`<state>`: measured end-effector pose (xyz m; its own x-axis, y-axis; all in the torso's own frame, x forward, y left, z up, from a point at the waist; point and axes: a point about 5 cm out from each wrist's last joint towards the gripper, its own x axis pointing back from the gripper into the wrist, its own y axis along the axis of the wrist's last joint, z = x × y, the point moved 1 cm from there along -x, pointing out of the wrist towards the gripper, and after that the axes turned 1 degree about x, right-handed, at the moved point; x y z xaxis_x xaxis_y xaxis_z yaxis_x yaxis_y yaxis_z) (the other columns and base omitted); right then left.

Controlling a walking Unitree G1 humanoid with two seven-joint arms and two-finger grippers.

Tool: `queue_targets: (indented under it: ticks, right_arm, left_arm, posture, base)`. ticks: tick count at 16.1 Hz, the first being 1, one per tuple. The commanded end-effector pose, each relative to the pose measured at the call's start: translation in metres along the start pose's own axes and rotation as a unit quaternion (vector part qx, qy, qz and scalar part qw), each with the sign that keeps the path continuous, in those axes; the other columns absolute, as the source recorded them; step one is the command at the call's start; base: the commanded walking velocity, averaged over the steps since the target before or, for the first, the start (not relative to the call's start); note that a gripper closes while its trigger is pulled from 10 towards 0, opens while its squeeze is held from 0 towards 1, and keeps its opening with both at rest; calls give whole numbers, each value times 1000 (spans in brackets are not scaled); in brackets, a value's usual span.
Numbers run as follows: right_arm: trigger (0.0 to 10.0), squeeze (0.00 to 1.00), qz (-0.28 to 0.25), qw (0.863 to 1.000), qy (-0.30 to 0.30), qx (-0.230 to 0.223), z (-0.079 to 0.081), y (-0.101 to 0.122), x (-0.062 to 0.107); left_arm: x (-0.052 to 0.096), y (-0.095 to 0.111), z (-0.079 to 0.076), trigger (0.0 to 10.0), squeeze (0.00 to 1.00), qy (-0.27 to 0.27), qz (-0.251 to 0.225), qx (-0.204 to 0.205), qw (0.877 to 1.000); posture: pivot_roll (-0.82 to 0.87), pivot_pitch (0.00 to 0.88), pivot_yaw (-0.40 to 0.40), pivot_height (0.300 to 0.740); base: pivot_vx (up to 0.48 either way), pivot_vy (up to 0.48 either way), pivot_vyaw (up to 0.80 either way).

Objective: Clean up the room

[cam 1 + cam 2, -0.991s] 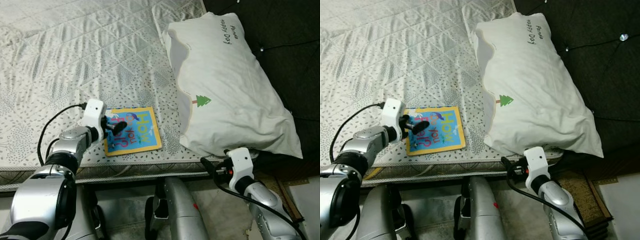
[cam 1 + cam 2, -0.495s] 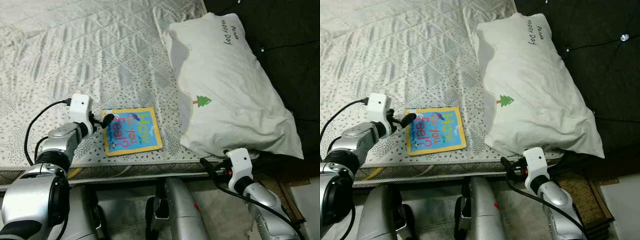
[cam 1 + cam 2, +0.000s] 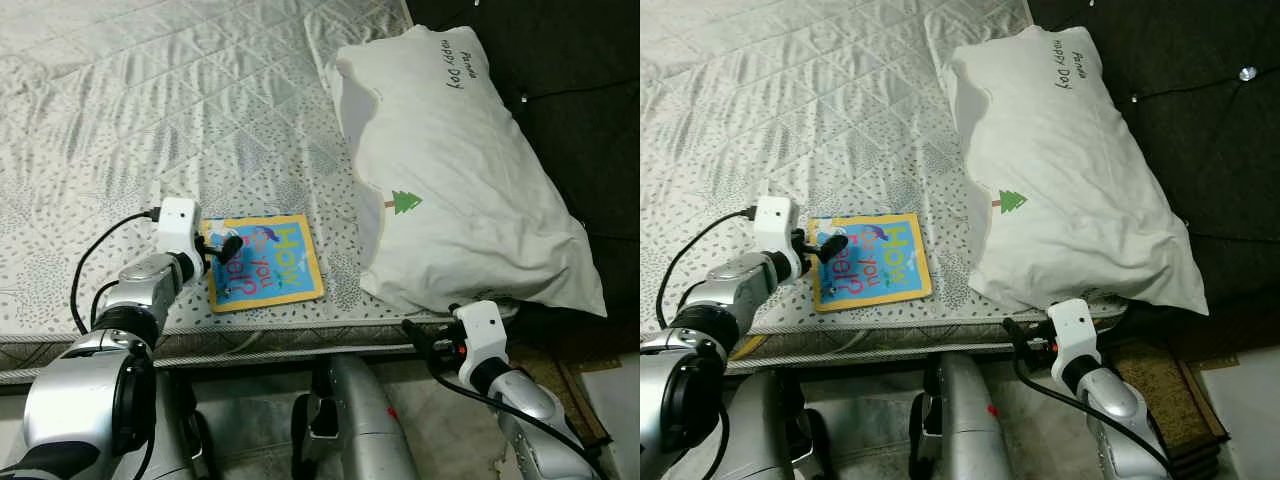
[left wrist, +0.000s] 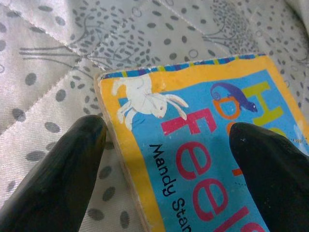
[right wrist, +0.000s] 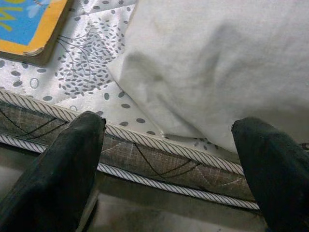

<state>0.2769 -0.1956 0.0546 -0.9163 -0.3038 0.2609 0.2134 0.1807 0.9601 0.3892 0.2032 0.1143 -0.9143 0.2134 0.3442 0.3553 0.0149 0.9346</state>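
Book [image 3: 262, 261] flat on bed [image 3: 150, 120] nr front edge, not lifted yet. I've got left gripper [image 4: 164, 145] spread wide, straddling its corner; right gripper [image 5: 169, 159] parted, idle below pillow [image 3: 450, 170].

Open quilted bed [image 3: 200, 90] lies beyond the book [image 3: 265, 262]; the pillow [image 3: 450, 170] blocks its right side, close to the mattress edge

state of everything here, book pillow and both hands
Blue and yellow children's book: closed, flat on the mattress, cover up.
White pillow with green tree print: lying on the mattress, close to its near edge.
Left hand: open, straddling the book's corner.
Right hand: open, at the mattress edge below the pillow.
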Motion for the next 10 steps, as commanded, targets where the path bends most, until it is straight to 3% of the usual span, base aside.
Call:
queue_targets:
  ticks: [1,10]
  right_arm:
    - [10000,0,15,1000,-16,0,-8,-7,9]
    - [10000,0,16,1000,-19,0,-5,-7,10]
  left_arm:
    - [-2,-10,-7,10000,0,-7,23,1,1000]
    - [2,-20,1,10000,0,14,39,3,999]
  posture:
    - [-397,293,-211,596]
    - [-403,287,-195,596]
  base:
    - [0,0,0]
    - [0,0,0]
